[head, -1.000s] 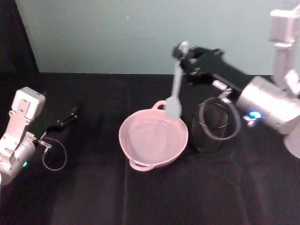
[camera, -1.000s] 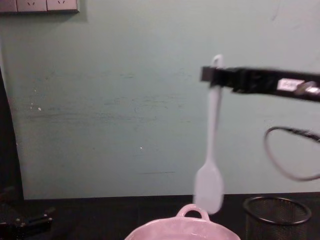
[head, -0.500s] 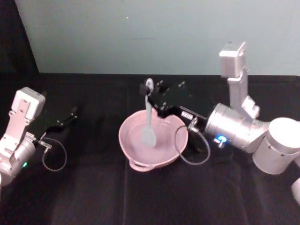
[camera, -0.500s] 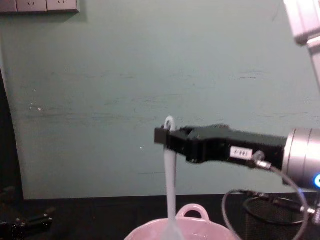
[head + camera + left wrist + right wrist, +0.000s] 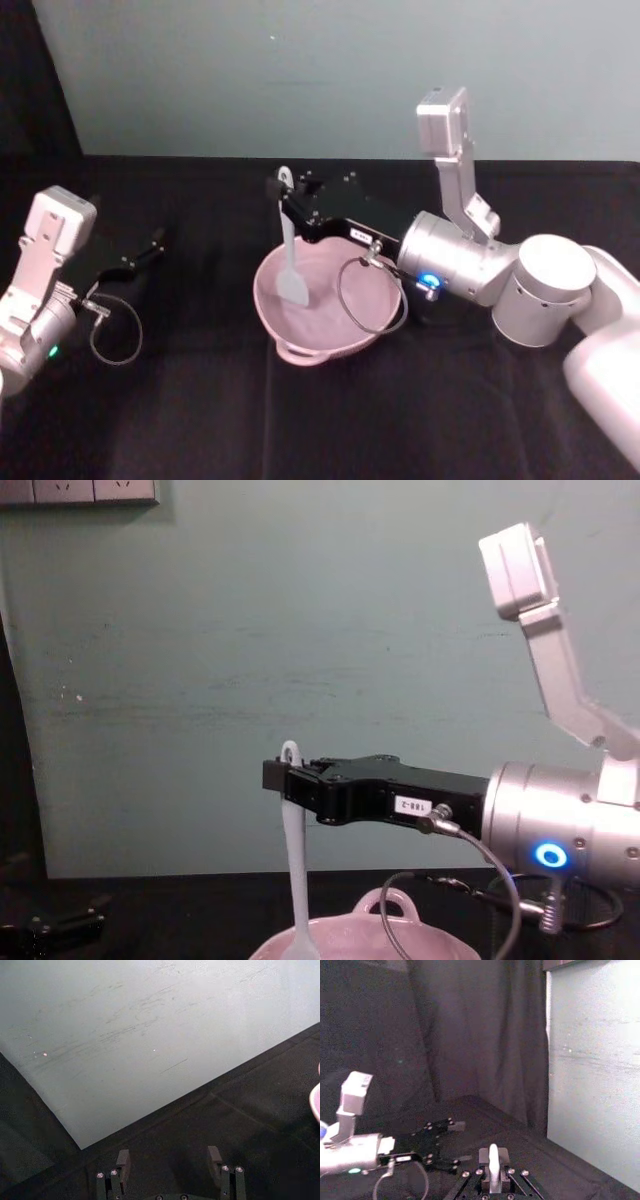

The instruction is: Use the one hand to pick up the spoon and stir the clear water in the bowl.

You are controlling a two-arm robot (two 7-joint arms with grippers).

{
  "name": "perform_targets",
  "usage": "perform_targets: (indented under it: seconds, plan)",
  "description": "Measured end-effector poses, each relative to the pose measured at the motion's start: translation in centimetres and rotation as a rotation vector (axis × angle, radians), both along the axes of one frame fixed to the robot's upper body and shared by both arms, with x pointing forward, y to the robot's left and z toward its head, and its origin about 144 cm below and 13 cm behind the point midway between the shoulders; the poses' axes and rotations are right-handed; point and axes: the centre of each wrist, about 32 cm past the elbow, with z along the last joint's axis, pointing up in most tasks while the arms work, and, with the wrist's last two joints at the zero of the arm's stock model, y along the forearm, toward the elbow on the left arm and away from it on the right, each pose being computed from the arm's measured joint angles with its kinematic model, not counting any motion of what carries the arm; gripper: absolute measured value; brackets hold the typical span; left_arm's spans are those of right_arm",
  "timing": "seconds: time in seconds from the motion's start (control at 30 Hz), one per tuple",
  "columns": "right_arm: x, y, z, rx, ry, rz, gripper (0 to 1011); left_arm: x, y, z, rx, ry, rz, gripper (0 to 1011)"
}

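Observation:
The pale pink bowl (image 5: 372,322) sits mid-table, its loop handle facing me, with clear water inside. My right gripper (image 5: 284,197) hovers above its far-left rim, shut on the top of the white spoon (image 5: 289,250). The spoon hangs upright, and its flat head dips into the bowl's left half. From the chest view the spoon (image 5: 293,860) drops from the right gripper (image 5: 284,779) into the bowl (image 5: 430,946). The spoon's handle end (image 5: 493,1160) is clamped between the jaws in the right wrist view. My left gripper (image 5: 152,244) hovers open above the table at the left.
A grey cable loop (image 5: 371,300) from my right wrist hangs over the bowl's right side. A pale green wall (image 5: 300,70) closes off the back of the black table (image 5: 200,420). My left gripper (image 5: 169,1160) points at bare black cloth.
My right gripper has carried the spoon left and down, from above the bowl's far rim near the mesh cup to over its left half. The spoon head now sits in the bowl. Left arm unchanged.

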Motion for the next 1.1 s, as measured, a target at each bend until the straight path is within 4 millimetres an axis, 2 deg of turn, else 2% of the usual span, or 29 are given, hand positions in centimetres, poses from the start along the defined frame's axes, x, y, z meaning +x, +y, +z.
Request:
perform_targets:
  seconds: [0.3, 0.5, 0.83, 1.1]
  plan:
    - [2.1, -0.8, -0.6, 0.031, -0.014, -0.067, 110, 0.0, 0.0, 0.0, 0.0, 0.0, 0.0, 1011]
    - [2.1, -2.5, -0.6, 0.037, -0.019, -0.125, 110, 0.0, 0.0, 0.0, 0.0, 0.0, 0.0, 1011]
    - [-0.2, -5.2, -0.4, 0.017, -0.028, -0.176, 110, 0.0, 0.0, 0.0, 0.0, 0.0, 0.0, 1011]
    - [-3.0, -5.1, -0.4, 0.008, -0.028, -0.155, 110, 0.0, 0.0, 0.0, 0.0, 0.0, 0.0, 1011]
